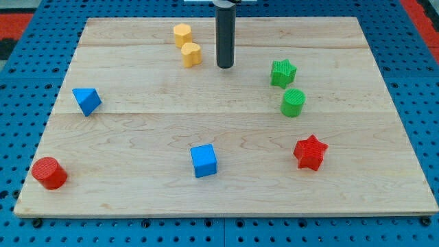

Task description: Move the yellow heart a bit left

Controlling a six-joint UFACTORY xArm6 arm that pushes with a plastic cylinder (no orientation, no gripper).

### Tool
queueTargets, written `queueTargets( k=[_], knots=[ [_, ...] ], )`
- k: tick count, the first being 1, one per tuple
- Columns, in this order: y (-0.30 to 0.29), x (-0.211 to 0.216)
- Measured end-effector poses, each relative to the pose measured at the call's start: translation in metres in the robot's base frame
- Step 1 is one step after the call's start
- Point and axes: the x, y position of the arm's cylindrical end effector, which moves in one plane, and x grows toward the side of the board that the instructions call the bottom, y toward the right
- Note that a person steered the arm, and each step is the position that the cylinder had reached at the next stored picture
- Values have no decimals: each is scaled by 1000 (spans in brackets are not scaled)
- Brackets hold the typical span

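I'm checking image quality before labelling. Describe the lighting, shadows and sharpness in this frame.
Camera view: even, diffuse light, with no glare on the wooden board. Blocks such as the blue cube cast only faint shadows. My tip, right of the yellow heart, is sharp; nothing looks blurred.

yellow hexagon (182,33), green star (282,73), green cylinder (293,103), red star (310,152), blue cube (204,160)

Rod held upright in the upper middle of the frame

The arm is seen only as a straight dark rod, entered from the top edge of the frame just right of centre and held vertical. A pale mount is glimpsed at the very top, cut off by the edge. My tip (225,66) is set down at the upper centre, just to the right of the yellow heart (191,54), with a small gap left between them.
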Motion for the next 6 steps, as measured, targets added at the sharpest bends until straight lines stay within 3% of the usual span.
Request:
queueTargets(
  k=[4, 6],
  knots=[
    [-31, 3],
    [-34, -20]
  ],
)
